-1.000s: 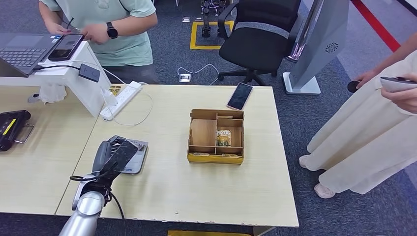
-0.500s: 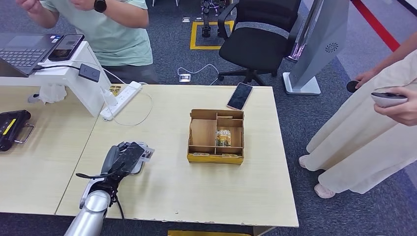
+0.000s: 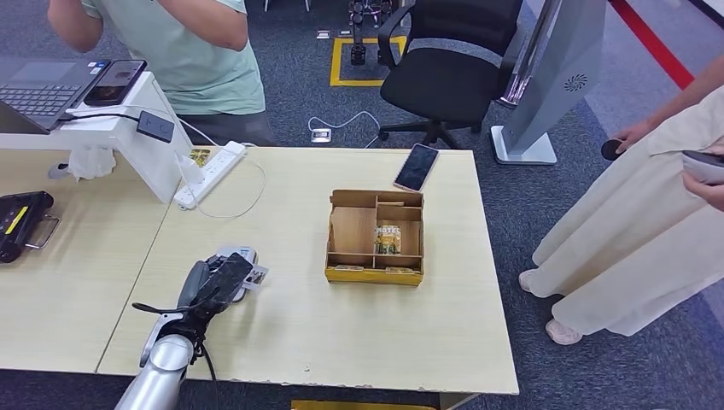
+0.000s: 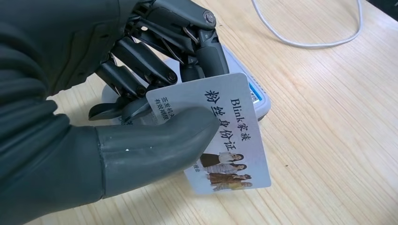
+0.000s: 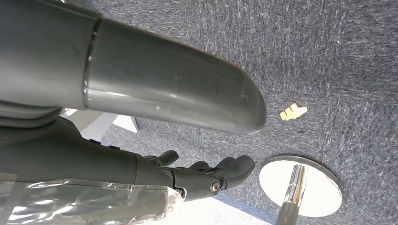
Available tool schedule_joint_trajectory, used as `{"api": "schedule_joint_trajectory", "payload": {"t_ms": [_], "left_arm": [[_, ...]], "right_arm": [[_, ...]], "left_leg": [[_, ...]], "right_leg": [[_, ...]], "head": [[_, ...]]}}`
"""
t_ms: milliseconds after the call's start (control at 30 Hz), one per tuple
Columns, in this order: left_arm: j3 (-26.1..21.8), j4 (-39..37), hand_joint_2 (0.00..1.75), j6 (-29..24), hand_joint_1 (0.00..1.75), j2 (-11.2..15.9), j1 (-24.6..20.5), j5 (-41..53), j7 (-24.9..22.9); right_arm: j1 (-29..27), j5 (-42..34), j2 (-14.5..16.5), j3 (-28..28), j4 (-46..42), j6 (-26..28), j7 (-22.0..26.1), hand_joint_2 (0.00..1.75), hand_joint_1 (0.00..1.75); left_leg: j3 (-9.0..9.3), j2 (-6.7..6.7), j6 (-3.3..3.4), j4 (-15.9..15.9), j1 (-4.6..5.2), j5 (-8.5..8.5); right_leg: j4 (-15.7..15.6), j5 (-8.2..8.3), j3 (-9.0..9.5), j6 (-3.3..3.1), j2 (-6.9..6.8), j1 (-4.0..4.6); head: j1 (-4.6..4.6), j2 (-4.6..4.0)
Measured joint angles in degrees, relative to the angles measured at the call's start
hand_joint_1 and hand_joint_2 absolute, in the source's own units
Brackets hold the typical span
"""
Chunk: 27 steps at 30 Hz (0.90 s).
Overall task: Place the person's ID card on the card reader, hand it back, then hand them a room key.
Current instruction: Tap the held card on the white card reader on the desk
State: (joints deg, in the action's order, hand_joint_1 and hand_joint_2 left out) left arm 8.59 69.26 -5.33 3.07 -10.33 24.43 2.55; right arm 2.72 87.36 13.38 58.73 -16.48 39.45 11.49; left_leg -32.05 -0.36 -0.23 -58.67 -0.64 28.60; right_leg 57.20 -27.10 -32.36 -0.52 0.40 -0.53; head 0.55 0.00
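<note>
My left hand hovers low over the near-left part of the table and pinches the ID card between thumb and fingers. In the left wrist view the white card, printed with text and a small photo, sticks out past the thumb. It sits just above the grey card reader, which the hand mostly hides. A hotel room key card stands in a compartment of the cardboard box. My right hand hangs over the carpet, fingers apart and holding nothing.
A person in cream clothes stands at the table's right side. Another in a green shirt is behind the white stand. A phone, power strip and black device lie on the tables.
My left hand has come down over the reader with the card, which now sticks out to the right. The person in green raised both arms.
</note>
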Motion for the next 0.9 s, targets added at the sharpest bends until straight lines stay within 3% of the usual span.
{"api": "schedule_joint_trajectory", "payload": {"t_ms": [333, 900], "left_arm": [[-1.3, -0.8, 1.75, -4.0, 1.75, -0.3, 0.0, -1.8, 1.4], [-4.3, 9.6, 1.75, -1.8, 1.75, -0.4, 3.2, -8.0, 5.0]], "right_arm": [[-0.1, -0.2, 0.0, 0.0, 0.0, 0.0, -0.1, 0.0, 0.0], [-0.2, -1.0, 0.0, 0.0, -0.6, 0.0, 0.0, 0.0, 0.0]], "left_leg": [[0.02, 0.01, 0.0, 0.0, -0.01, 0.0], [-0.01, 0.0, 0.0, 0.0, 0.0, 0.0]], "right_leg": [[0.0, 0.0, 0.01, -0.01, 0.01, 0.0], [0.0, 0.0, 0.0, 0.01, -0.01, 0.0]], "head": [[0.01, 0.0], [0.0, 0.0]]}}
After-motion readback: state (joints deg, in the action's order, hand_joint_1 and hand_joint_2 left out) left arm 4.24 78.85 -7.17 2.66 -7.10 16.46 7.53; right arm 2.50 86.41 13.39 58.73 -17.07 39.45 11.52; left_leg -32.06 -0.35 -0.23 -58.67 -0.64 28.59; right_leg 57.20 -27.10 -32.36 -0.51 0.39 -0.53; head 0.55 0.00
